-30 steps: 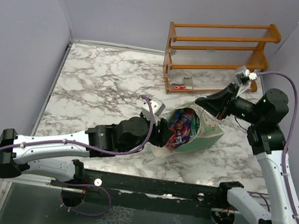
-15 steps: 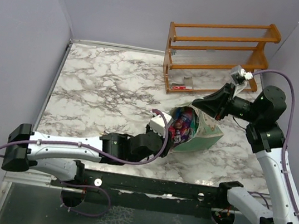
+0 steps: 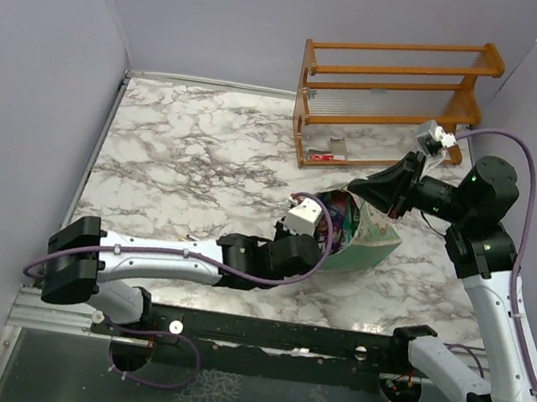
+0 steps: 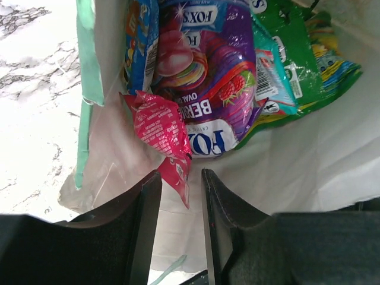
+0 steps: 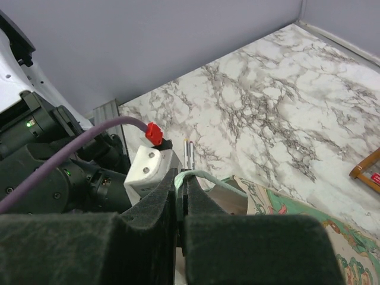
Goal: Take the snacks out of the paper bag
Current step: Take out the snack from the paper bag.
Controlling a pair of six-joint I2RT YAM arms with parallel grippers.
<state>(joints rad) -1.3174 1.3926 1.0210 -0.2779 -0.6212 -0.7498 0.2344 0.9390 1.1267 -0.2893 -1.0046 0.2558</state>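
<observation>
Where the left claw (image 4: 179, 184) reaches into the mouth of the paper bag (image 4: 309, 160), its jaws stand narrow but apart. The lower corner of a pink packet (image 4: 157, 127) hangs between them. It touches one finger, and a sliver of cream lining shows between it and the other. Just beyond it lies a purple candy packet (image 4: 205, 77). A blue packet (image 4: 139, 35) sits on one side of it against the bag wall, and a teal packet (image 4: 274, 77) and green packets (image 4: 303, 56) on the other. All are inside the bag. The right claw (image 5: 180, 181) is closed tight on a thin pale strip at the bag's top edge; whether cord or rim cannot be told. The bag rests tilted on the marbled desk (image 3: 185, 148), mouth toward the left arm. An orange wooden rack (image 3: 396, 89) stands at the far edge, apart from the bag.
</observation>
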